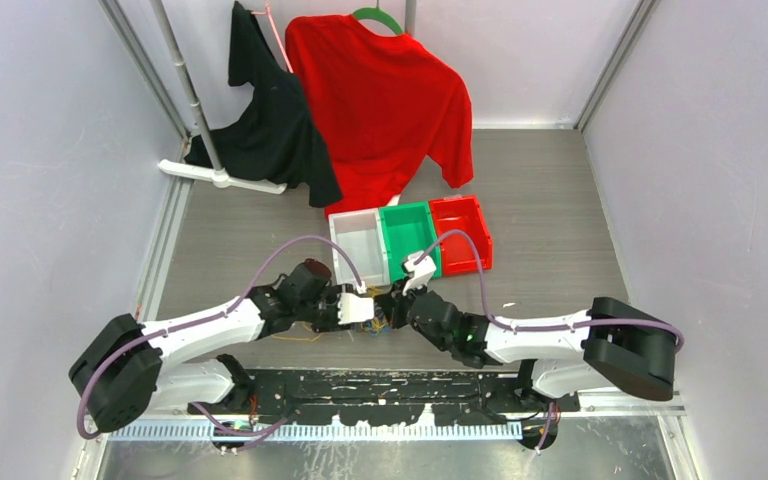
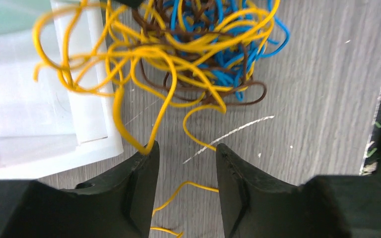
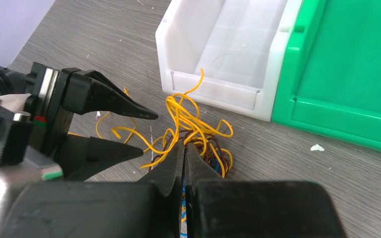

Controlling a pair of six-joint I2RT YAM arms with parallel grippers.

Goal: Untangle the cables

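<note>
Anchoring of the cables (image 3: pixel 194 130) for a pull
The tangle is found on the table (image 2: pixel 317 99), just beside the white bin (image 3: pixel 218 94). The right gripper (image 3: pixel 183 148) is closed, apparently on strands, as an anchor; the left gripper (image 2: pixel 186 148) is set with jaws apart around loose yellow ends.

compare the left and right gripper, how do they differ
The left gripper stands open, gripping nothing; the right gripper is shut on the cables. The left gripper's tips sit short of the main tangle; the right gripper's reach into it. Both are black and point at the same tangle.
</note>
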